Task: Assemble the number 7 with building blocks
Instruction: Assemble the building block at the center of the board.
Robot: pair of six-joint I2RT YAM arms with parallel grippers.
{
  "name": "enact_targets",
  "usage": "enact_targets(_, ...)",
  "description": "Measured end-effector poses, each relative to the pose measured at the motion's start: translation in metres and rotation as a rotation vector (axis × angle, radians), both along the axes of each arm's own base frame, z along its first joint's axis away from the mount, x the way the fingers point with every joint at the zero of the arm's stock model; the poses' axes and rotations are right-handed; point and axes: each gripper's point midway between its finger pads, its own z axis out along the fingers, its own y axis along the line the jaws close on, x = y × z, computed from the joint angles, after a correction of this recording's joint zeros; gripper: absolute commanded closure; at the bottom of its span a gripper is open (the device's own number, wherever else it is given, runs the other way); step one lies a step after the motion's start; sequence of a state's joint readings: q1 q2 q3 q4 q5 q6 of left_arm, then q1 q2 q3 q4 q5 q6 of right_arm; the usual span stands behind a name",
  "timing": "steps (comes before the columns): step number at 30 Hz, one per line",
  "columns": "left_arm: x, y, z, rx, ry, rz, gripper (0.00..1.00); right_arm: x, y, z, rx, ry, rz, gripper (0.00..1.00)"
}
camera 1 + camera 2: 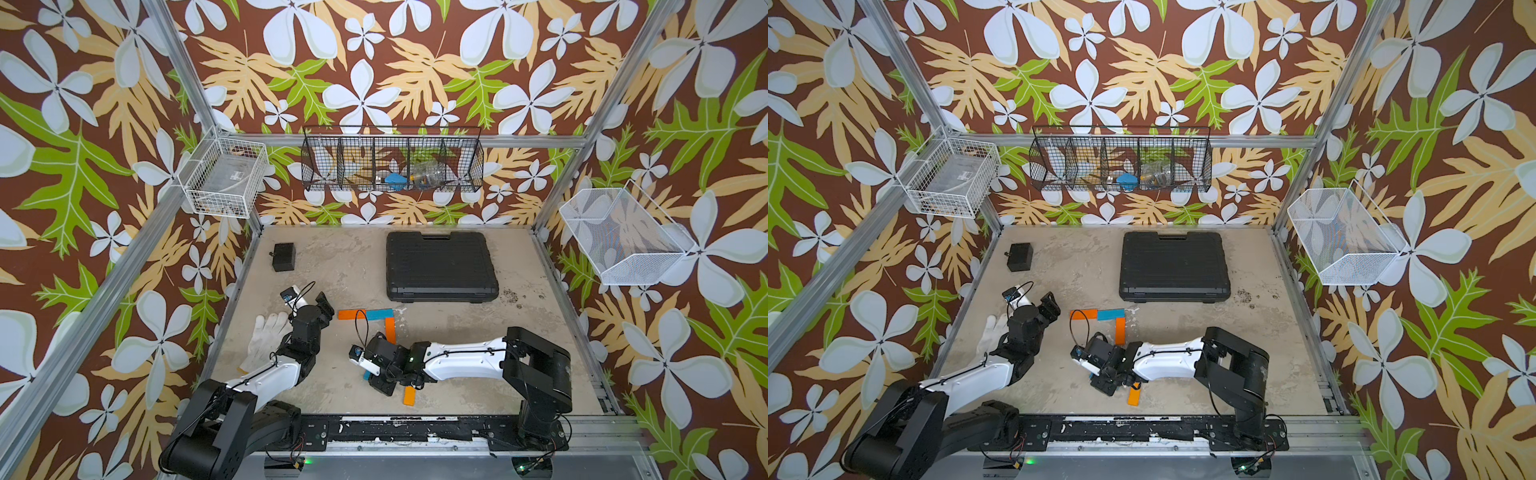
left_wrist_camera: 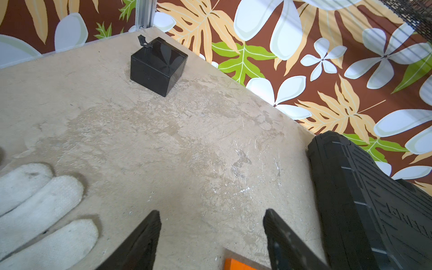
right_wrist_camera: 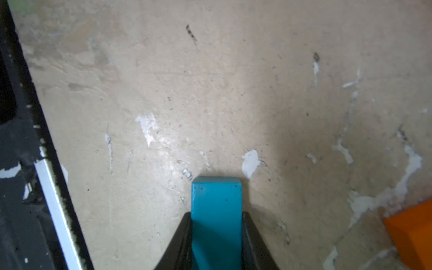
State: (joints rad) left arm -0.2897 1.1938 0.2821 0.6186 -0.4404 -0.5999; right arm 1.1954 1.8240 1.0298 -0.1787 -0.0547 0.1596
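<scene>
Gripping a held blue block [image 3: 216, 198], a flat rect bar w/ smooth matte faces, the right pincer [image 3: 216, 214] is clamped tight on its long sides, nr the front edge of the scuffed, chipped beige tabletop [image 3: 187, 93]. A loose orange block [image 1: 409, 395] lies just beside it. Mid-tabletop, a top orange block [image 1: 351, 314] and a top blue block [image 1: 379, 314] lie end to end. A stem orange block [image 1: 390, 329] runs from the blue's end toward the front edge. The left pincer [image 2: 211, 212] has jaws apart and is empty, nr a knit white glove [image 2: 42, 210].
</scene>
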Motion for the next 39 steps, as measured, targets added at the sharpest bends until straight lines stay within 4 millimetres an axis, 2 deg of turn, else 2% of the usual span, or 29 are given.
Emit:
enact_targets(9, 0.008, -0.004, -0.006, 0.004, 0.03, -0.012, 0.28, 0.018, -0.025, 0.017, 0.031, 0.008, -0.34, 0.94)
enact_targets(17, 0.008, -0.005, -0.005, 0.002, 0.029, -0.015, 0.27, 0.017, -0.058, 0.003, -0.025, 0.074, -0.605, 0.94)
enact_targets(29, 0.008, -0.005, -0.005, 0.001, 0.029, -0.018, 0.28, 0.033, -0.054, -0.006, 0.008, 0.094, -0.866, 0.98)
enact_targets(39, 0.008, -0.006, -0.005, 0.0, 0.027, -0.021, 0.28, 0.045, -0.07, -0.006, -0.001, 0.072, -1.002, 0.98)
